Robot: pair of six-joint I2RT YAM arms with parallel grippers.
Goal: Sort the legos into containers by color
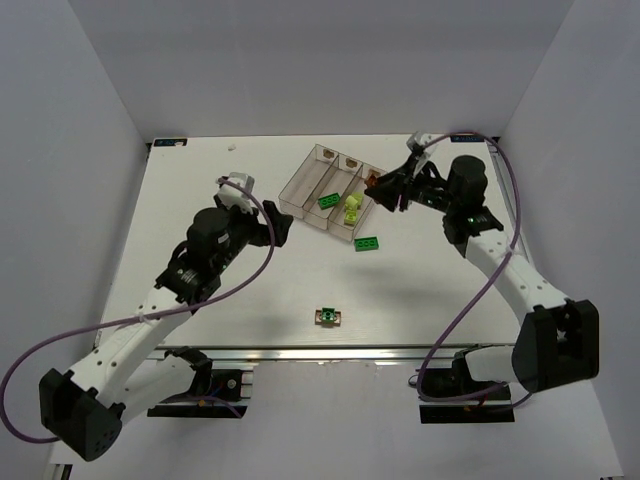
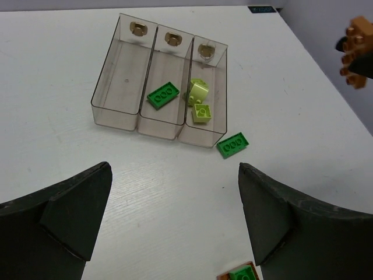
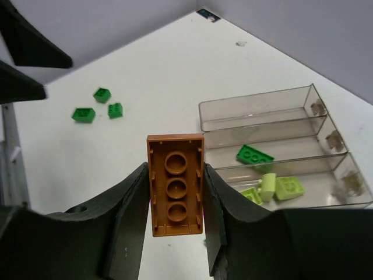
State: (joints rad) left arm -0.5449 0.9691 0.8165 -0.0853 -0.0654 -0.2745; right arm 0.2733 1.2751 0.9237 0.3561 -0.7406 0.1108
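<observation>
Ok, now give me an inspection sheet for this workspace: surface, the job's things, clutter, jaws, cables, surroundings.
surface: white table, no spills seen.
job's things: tray of three clear bins. The left bin is empty, the middle holds one green brick, and the right holds yellow-green bricks. Loose on the table are a second green brick beside the tray, a green-on-orange piece near the front edge, and three small green bricks seen in the right wrist view.
clutter: a small pale scrap near the back left of the table.
jaws: left jaws wide open, empty; right jaws shut on orange brick.
cables: a purple cable loops off each arm, clear of the bricks.
surroundings: white walls on three sides.
</observation>
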